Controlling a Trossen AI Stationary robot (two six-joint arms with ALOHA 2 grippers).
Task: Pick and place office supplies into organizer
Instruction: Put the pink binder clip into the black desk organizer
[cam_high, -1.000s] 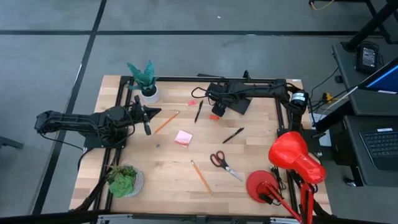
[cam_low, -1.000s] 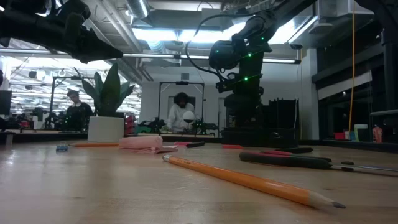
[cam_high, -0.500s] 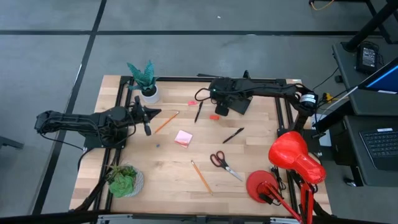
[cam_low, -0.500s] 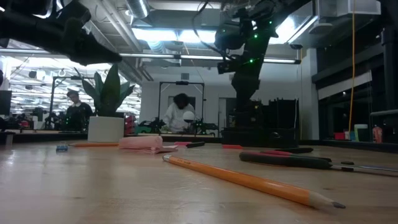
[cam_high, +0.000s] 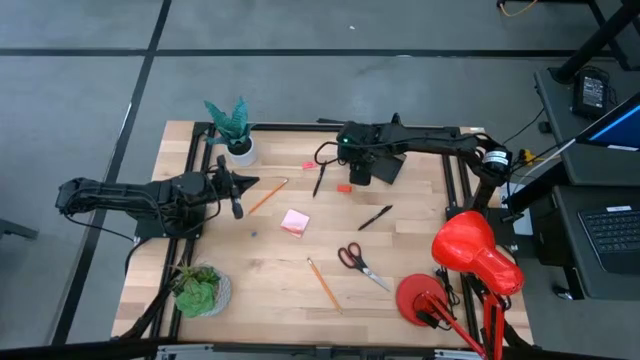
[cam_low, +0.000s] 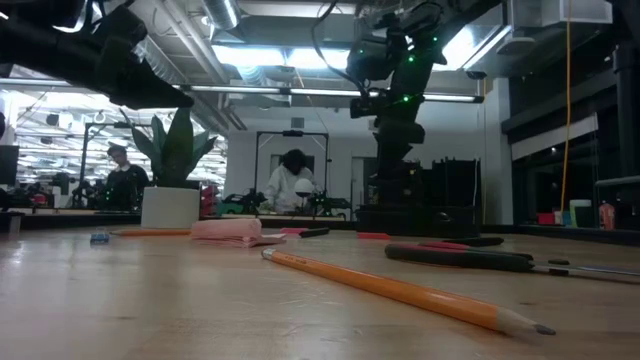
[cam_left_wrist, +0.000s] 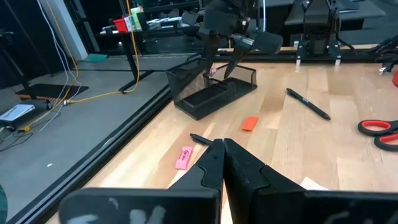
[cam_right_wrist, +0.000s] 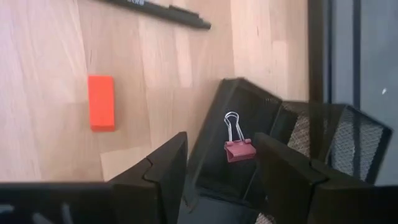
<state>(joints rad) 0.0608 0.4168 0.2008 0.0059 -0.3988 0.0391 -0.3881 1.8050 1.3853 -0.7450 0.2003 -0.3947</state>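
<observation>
Hovering over the black mesh organizer (cam_right_wrist: 273, 143), the right gripper (cam_right_wrist: 217, 171) has its fingers spread, a red binder clip (cam_right_wrist: 238, 147) between them inside a compartment. An orange eraser (cam_right_wrist: 101, 102) and black pen (cam_right_wrist: 161, 12) lie nearby. The left gripper (cam_high: 236, 187) waits pinched shut near the potted plant (cam_high: 235, 128).

The left arm stretches in from the left edge of the high view toward the middle, held well above the table and nearly level. Its left gripper (cam_high: 238, 184) has its two dark fingers (cam_left_wrist: 239, 171) pressed together, tips meeting. The right arm reaches from the right side across the upper centre of the frame, wrist bent downward. The right gripper (cam_right_wrist: 217, 171) hangs with fingers (cam_right_wrist: 165, 171) partly open, nothing between them.
</observation>
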